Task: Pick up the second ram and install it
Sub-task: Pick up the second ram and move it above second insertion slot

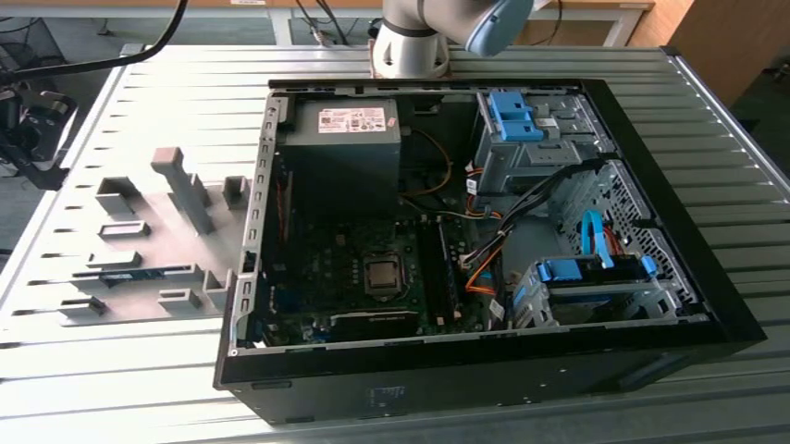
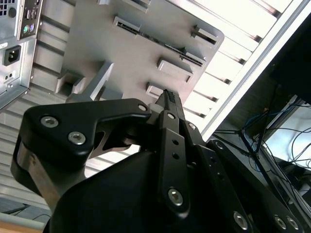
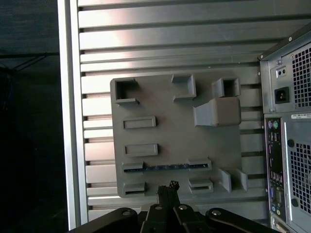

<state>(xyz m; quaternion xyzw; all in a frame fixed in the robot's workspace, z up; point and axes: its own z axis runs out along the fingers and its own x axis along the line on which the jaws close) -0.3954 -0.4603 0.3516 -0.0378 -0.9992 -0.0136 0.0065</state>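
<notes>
The second ram [image 3: 167,166] is a thin blue-green stick standing on edge between two slotted grey blocks on the grey fixture plate [image 3: 175,131]. In the exterior view the ram [image 1: 129,274] sits near the exterior view's left, beside the open computer case [image 1: 728,314]. The second wrist view shows the ram [image 2: 160,42] as a dark strip on the plate. My gripper [image 3: 169,187] hangs well above the plate, fingers pressed together with nothing between them; its tip [image 2: 168,99] points toward the fixture.
The slatted metal table [image 1: 691,102] carries the case, whose motherboard [image 1: 370,277] lies exposed with bright-blue drive clips [image 1: 512,116] at the exterior view's right. The case's rear panel [image 3: 286,145] borders the fixture. Cables [image 2: 272,145] hang beyond the table edge.
</notes>
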